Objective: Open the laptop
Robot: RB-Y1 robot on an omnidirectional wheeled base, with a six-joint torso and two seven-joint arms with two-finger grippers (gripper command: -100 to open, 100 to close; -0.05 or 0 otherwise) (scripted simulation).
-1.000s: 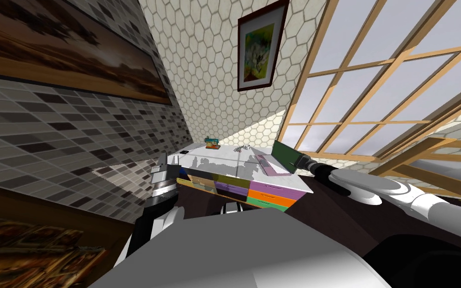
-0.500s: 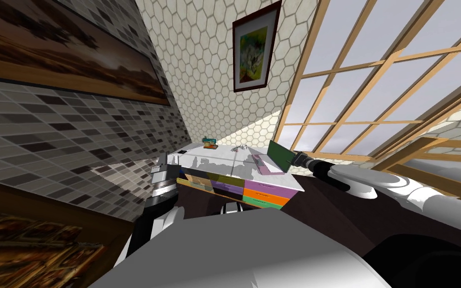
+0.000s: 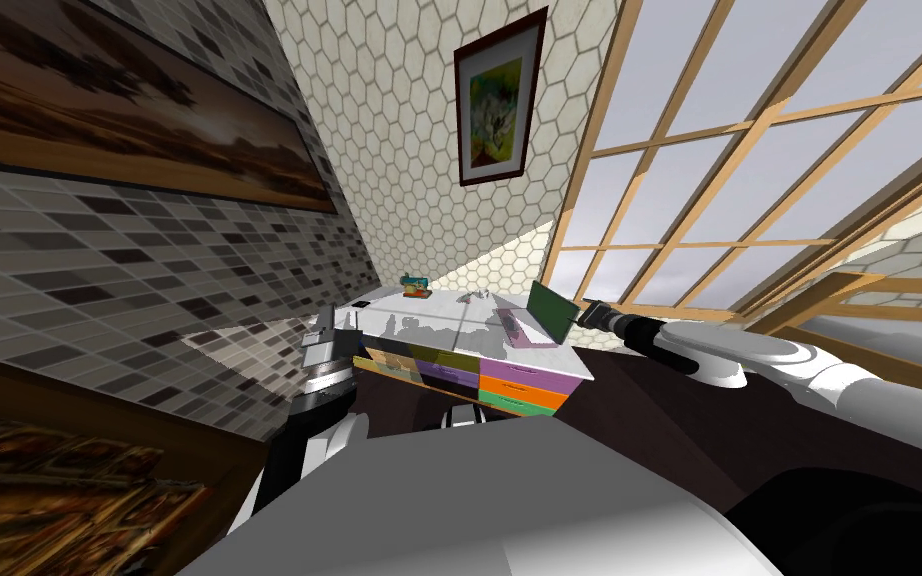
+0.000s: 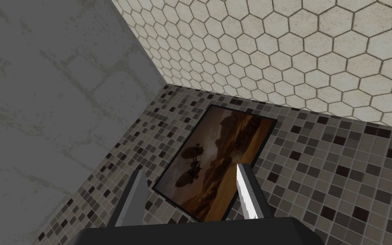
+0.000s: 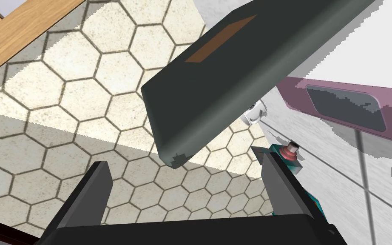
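Observation:
The laptop stands on the right end of a white-topped desk (image 3: pixel 429 325), its pink base (image 3: pixel 521 330) flat and its dark green lid (image 3: pixel 549 308) raised. In the right wrist view the lid (image 5: pixel 242 72) slants across above the pink base (image 5: pixel 348 106). My right gripper (image 3: pixel 583 312) reaches in from the right at the lid's outer edge. Its fingers stand open, and the lid's near corner hangs between them just ahead of the gripper (image 5: pixel 180 157), not pinched. My left gripper (image 3: pixel 334 322) is raised by the desk's left corner, open and holding nothing (image 4: pixel 191 178).
A small teal and red object (image 3: pixel 415 285) and a small white item (image 3: pixel 479 295) lie at the desk's back. Coloured drawer fronts (image 3: pixel 509 375) face me. A tiled wall runs close on the left, and a large window is on the right behind the arm.
The whole head view has slid left, so I have moved. My right gripper has kept its place at the lid's edge. The left arm has not moved.

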